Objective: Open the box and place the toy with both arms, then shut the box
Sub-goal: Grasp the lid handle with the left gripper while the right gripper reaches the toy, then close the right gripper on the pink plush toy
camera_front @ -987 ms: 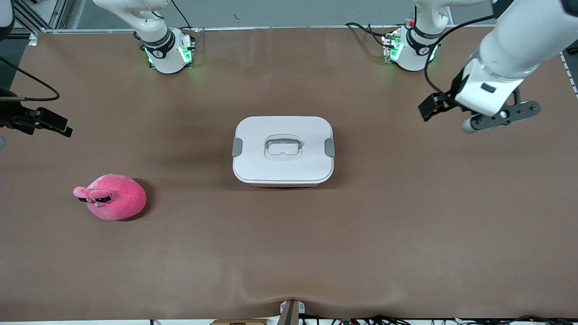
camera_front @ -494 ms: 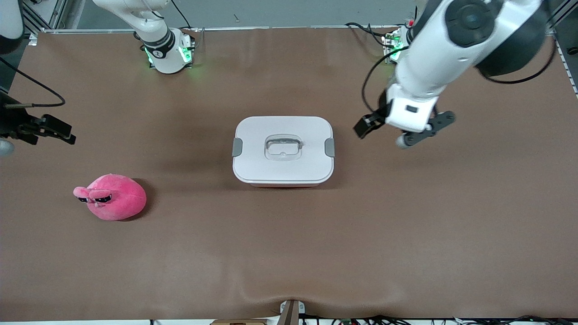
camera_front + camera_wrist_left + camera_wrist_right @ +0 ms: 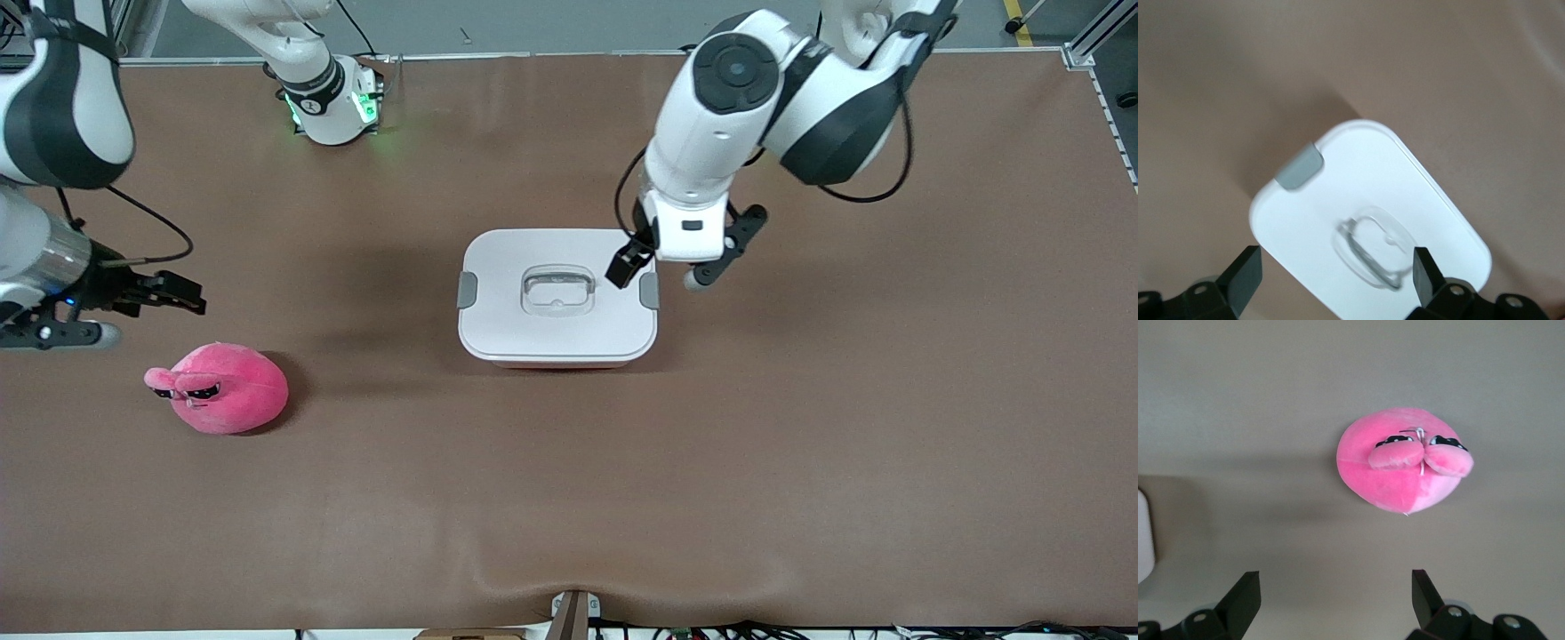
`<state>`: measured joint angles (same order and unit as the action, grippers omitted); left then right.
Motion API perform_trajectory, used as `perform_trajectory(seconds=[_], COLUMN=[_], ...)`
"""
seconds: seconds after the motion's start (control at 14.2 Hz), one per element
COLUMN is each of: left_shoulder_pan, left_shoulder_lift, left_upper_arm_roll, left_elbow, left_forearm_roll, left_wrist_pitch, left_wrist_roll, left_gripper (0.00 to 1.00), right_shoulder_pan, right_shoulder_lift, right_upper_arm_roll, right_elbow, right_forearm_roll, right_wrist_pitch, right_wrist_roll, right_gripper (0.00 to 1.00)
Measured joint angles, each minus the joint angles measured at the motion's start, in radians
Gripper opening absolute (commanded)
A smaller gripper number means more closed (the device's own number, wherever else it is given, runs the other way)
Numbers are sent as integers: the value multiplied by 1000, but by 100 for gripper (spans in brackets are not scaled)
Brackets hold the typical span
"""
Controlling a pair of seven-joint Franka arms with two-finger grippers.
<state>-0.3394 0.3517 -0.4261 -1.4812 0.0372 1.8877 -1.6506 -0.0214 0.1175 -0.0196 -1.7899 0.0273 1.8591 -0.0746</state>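
Note:
The box (image 3: 557, 298) stands shut at the table's middle, its white lid bearing grey side clips and a clear recessed handle (image 3: 556, 292). It also shows in the left wrist view (image 3: 1371, 220). My left gripper (image 3: 633, 263) is open and empty in the air over the lid's end toward the left arm, by one grey clip (image 3: 649, 291). The hot-pink toy (image 3: 222, 388) lies on the table toward the right arm's end, nearer the front camera than the box; it shows in the right wrist view (image 3: 1401, 460). My right gripper (image 3: 182, 300) is open and empty above the table beside the toy.
The brown table mat (image 3: 800, 462) stretches around the box and toy. The two arm bases (image 3: 329, 98) stand along the table's edge farthest from the front camera.
My left arm has swung from the table's end to over the box lid. My right gripper has moved inward and down toward the toy. Box and toy have not moved.

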Motion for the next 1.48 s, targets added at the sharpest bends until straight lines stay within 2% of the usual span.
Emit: perform_trajectory(seconds=[0.07, 0.28, 0.49, 0.92, 1.06, 1.2, 1.48], left_shoulder_pan=[-20, -75, -113, -177, -189, -194, -207], left_shoulder_lift=[20, 66, 95, 162, 180, 196, 231], left_upper_arm_roll=[0, 0, 0, 0, 0, 0, 0], left_elbow=[0, 0, 0, -4, -4, -3, -3], left_forearm_roll=[11, 37, 98, 260, 278, 293, 331], left_wrist_pitch=[31, 82, 98, 145, 160, 183, 197], left_wrist_roll=[-69, -253, -405, -749, -809, -863, -948], left_gripper=[98, 87, 86, 85, 83, 82, 78], right_shoulder_pan=[1, -3, -23, -45, -48, -48, -48], right_shoulder_lift=[9, 54, 101, 240, 275, 287, 289], right_upper_arm_roll=[0, -4, -11, -13, -14, -13, -13], right_elbow=[-21, -37, -16, 93, 121, 132, 132], right_forearm_roll=[0, -1, -1, 0, 0, 0, 0], right_wrist_pitch=[34, 127, 156, 166, 167, 167, 162], right_wrist_roll=[-20, -129, -192, -194, -194, -194, -194], right_gripper=[100, 100, 100, 100, 96, 85, 70])
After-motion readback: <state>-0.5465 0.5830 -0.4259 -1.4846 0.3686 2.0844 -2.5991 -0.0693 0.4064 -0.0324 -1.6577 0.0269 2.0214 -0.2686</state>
